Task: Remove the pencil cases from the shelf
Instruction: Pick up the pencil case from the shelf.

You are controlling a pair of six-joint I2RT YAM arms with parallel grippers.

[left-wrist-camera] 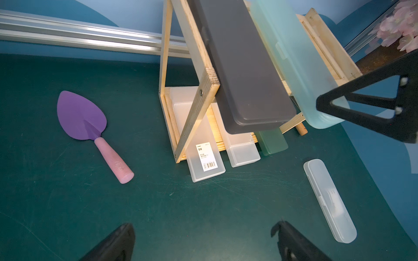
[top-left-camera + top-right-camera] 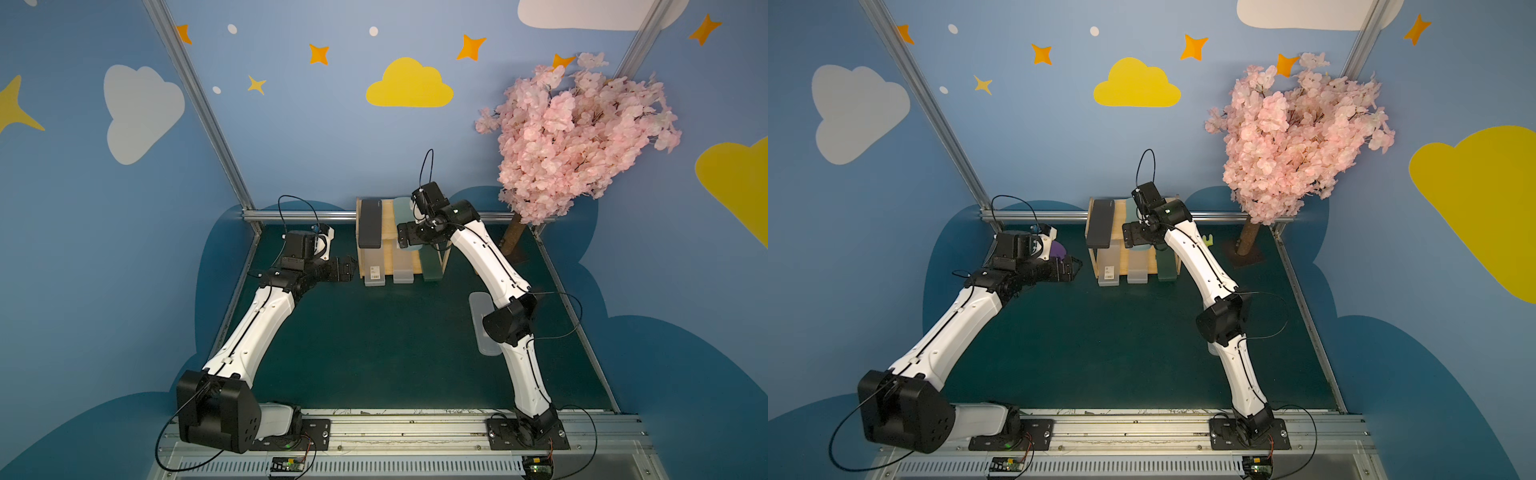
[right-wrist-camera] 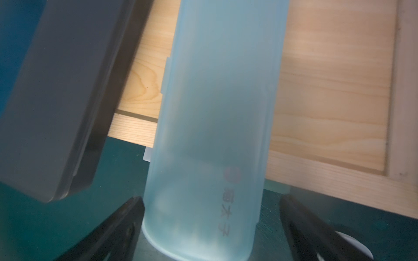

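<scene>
Step in hand: taking the frosted teal-blue round-ended plastic pencil case [image 3: 221,101], which overhangs the top tray of the light-wood two-tier shelf [image 3: 328,90]. Our right hand [image 3: 212,200] straddles its end, spread. Next, we judge: close and withdraw. Our left hand [image 1: 203,226] hovers spread, empty.

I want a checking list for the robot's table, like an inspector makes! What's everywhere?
Surface: dark green mat, scuffed.
Job's things: wooden shelf holds black case and teal case on top, labelled frosted case, second frosted case and dark green case below; clear case lies on the mat.
Clutter: purple trowel on the mat; green rake peeking behind the right arm.
Claws: left claw open, beside the shelf; right claw open, jaws either side of the teal case's end.
Cables: right wrist cable and left wrist cable loop upward.
Surroundings: blue cloud walls, pink blossom tree, metal frame.
</scene>
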